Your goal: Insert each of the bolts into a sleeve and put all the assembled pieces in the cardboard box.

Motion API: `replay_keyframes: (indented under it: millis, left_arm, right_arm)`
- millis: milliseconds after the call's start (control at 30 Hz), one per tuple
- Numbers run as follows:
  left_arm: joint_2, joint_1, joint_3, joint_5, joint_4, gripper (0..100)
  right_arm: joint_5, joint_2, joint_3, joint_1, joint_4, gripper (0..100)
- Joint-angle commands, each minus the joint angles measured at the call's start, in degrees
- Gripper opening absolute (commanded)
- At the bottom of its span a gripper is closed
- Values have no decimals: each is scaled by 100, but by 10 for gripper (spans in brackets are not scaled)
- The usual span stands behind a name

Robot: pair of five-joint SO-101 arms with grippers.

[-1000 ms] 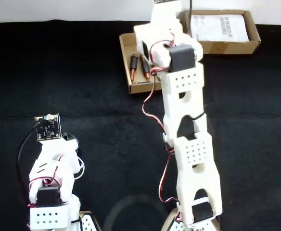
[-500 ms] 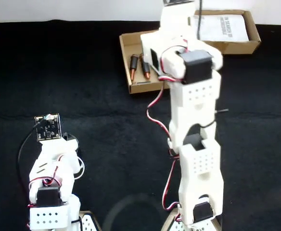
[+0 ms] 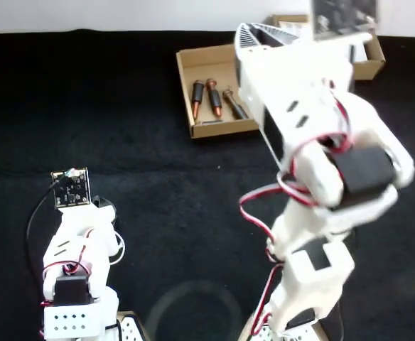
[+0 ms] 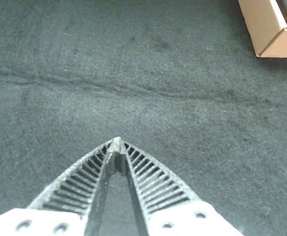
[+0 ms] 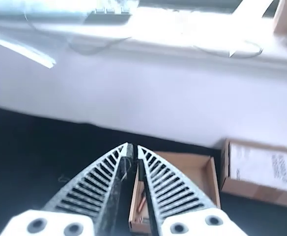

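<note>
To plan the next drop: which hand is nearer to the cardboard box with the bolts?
Right. The right hand is raised close by the cardboard box; the left hand is far off, over black cloth.

Three assembled pieces [image 3: 213, 97] lie side by side in the cardboard box [image 3: 185, 85] near the table's [image 3: 122, 106] far edge, with a second box [image 3: 369, 65] to its right.

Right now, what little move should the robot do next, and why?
Probably lower the right arm toward its base. Three pieces already lie in the box. The arm hangs high near the box with its jaws shut on nothing, so it seems to have nothing left to drop.
</note>
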Motion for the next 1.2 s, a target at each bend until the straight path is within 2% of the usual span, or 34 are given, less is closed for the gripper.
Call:
replay_keyframes:
  millis: [0,400,667,867,1167]
  left_arm:
    - [-40,66,101,18,9,10]
    - [-40,66,101,18,18,10]
    - [-40,119,101,18,44,10]
    - [-48,532,101,18,484,10]
    - [-57,567,101,26,563,10]
  right_arm:
    - [53,-840,374,207,75,6]
    - [35,-4101,5578,286,66,6]
    - [26,-6114,9648,277,-40,6]
    - [26,-7284,12655,277,-1604,6]
    - [44,-9068,16242,277,-4303,6]
